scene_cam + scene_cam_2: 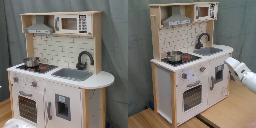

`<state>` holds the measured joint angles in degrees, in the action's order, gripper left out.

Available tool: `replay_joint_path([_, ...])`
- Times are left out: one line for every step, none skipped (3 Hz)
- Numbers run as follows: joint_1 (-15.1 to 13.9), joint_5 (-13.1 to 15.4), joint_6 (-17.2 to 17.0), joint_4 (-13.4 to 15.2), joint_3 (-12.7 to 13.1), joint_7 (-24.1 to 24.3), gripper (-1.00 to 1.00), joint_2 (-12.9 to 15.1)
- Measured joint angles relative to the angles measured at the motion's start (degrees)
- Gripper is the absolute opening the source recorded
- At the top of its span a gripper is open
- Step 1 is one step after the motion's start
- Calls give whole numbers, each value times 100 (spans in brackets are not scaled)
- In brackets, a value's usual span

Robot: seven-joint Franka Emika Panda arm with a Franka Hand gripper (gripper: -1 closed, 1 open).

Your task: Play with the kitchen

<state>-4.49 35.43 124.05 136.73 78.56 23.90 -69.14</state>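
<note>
In the second exterior view we see our white arm (242,71) reaching in from 3 o'clock, and its end effector (227,65) is held short of the toy kitchen's (188,60) lower cabinet door (218,76); we cannot tell how far open it is or whether it grips anything. The kitchen stands on the wooden tabletop (228,112), with a small metal pot (174,56) on the stovetop (183,58) at 9 o'clock from the sink (208,50), the black faucet (202,39) behind it, and the windowed oven door (192,96) below the knobs (202,69).
</note>
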Motion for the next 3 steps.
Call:
replay_joint_path([90,108,45,-41,-206,-806,100,-2])
replay_joint_path([161,199,107,-119,-386,-1577,100,-3])
replay_joint_path([214,241,162,-217,-552,-2324,100,-4])
